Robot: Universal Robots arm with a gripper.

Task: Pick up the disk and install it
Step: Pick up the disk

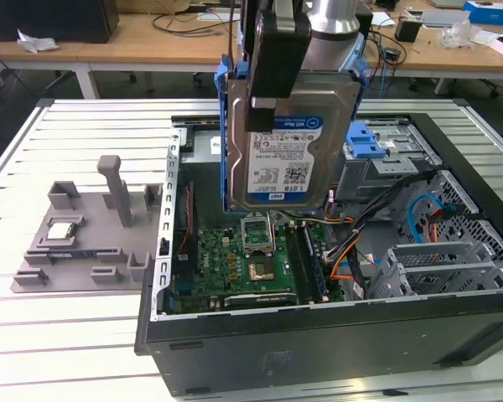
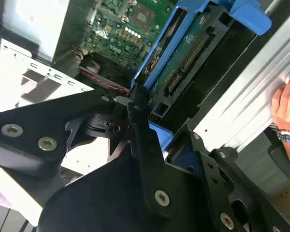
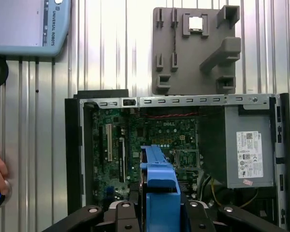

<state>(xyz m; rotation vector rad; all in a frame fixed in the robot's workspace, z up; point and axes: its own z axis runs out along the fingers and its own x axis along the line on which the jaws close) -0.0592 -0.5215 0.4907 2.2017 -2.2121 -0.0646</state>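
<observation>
One disk (image 1: 289, 159), gripper (image 1: 268, 113) clamped on it, upright. Cables (image 1: 348, 251) below the gripper could snag its rail and skew it.

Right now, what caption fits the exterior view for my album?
The gripper holds the disk upright over the open computer case, a grey tray on the exterior view's left.

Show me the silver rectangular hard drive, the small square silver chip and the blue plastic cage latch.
silver rectangular hard drive (image 1: 287, 159), exterior view, on its white-and-blue label.
small square silver chip (image 1: 61, 231), exterior view, on its top face.
blue plastic cage latch (image 1: 370, 141), exterior view, on its upper surface.
</observation>
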